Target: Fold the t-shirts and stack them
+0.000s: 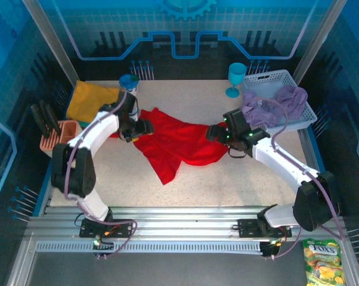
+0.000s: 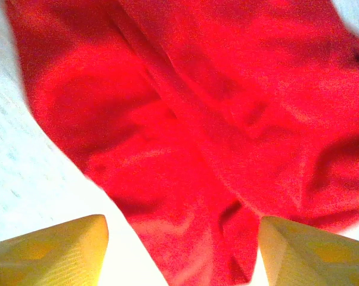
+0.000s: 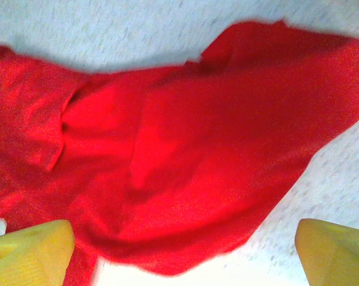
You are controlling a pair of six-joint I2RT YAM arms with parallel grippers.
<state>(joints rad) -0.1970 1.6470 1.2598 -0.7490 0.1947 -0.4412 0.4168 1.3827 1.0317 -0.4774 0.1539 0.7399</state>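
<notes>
red t-shirt (image 1: 178, 145) crumpled, unfolded, mid counter (image 1: 239, 173) | left end effector (image 1: 145, 127) fingers partly open at shirt's far-left edge, gripping nothing | right end effector (image 1: 213, 132) wide apart at shirt's right edge, empty | lavender t-shirt (image 1: 274, 106) heaped in basket (image 1: 266, 77), far right | mustard-yellow t-shirt (image 1: 93, 100) far left

The bright red t-shirt (image 1: 179, 143) lies rumpled and unfolded between the left fingers (image 2: 48, 250) and right fingers (image 3: 331, 250), the lavender t-shirt (image 1: 275, 104) bunched beyond the right.
</notes>
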